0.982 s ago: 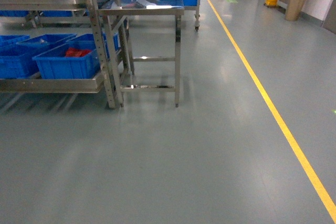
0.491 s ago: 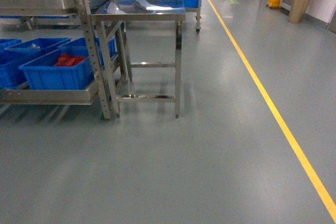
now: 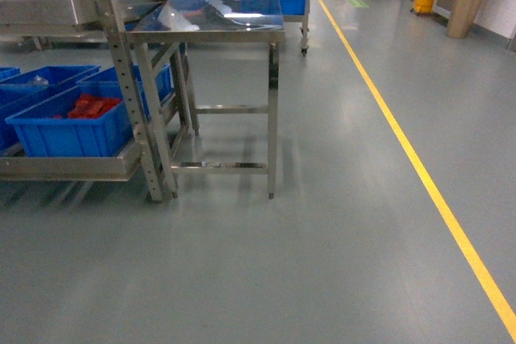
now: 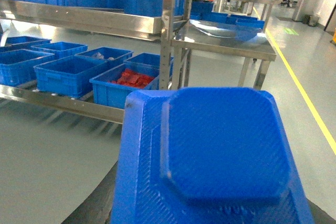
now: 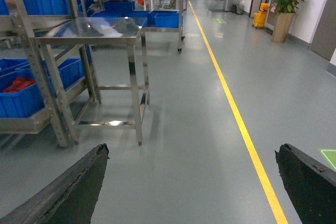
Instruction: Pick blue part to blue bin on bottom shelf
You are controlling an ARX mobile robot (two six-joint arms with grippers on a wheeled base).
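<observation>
Smooth blue part [image 4: 220,156] filling my left wrist view, left tool holding it, my right tool [image 5: 191,182] spread apart, blue bin [image 3: 68,126] of red pieces on bottom shelf [image 3: 68,168], steel counter [image 3: 214,26] beside that shelf

Blue part [image 4: 220,156]: you see matt plastic, smooth.
Bottom shelf [image 3: 72,168]: brushed steel.
Blue bin [image 3: 68,128]: smooth plastic.
Small table [image 3: 211,23]: glossy steel.
Floor [image 3: 322,263]: smooth, faintly sheened.
</observation>
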